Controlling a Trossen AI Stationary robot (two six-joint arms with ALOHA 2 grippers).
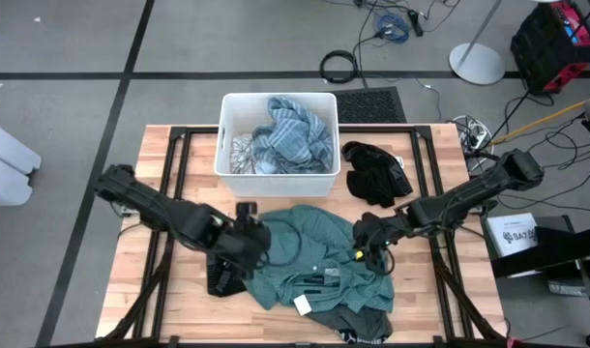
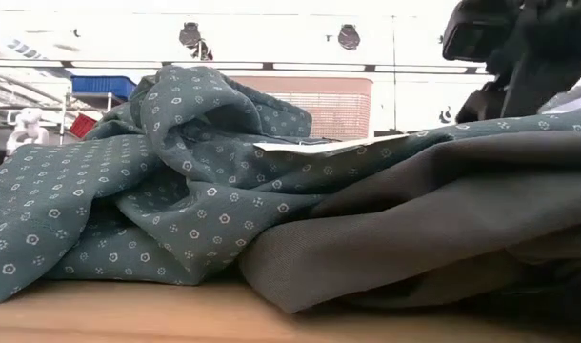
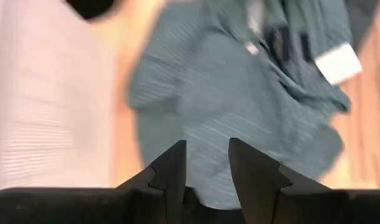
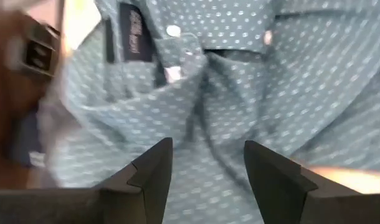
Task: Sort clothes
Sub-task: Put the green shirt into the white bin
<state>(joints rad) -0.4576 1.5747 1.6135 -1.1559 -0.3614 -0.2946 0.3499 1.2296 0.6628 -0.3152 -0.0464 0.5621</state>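
Counter was seen bearing teal shirt at its front middle. White bin behind was filled with blue clothes; black garment lay beside. Left gripper and right gripper were held over the shirt's edges, jaws parted, nothing gripped.

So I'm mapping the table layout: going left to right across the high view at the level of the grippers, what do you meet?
Left gripper → teal green shirt → right gripper. The white bin and the black garment lie farther back, outside that line.
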